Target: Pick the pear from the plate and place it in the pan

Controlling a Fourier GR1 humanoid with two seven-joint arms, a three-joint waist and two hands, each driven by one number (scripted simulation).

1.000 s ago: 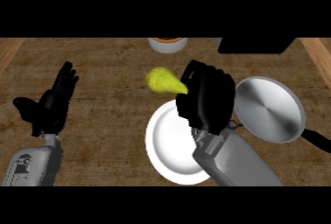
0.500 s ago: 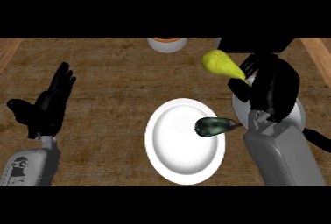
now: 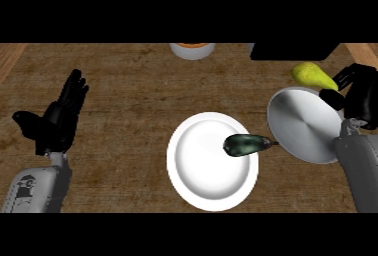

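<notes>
The pear [image 3: 311,74] is yellow-green, plump at one end and narrowing at the other, and lies tilted with its narrow end pointing down-right. It sits just past the far rim of the pan [image 3: 304,124], at that rim's right part, well apart from the plate [image 3: 199,175]. The pan is a round, silver-grey, shallow dish with a smooth bare inside, lying flat. The plate is white and round, flat on the counter just left of the pan, their rims close. No part of the pear rests on the plate.
</notes>
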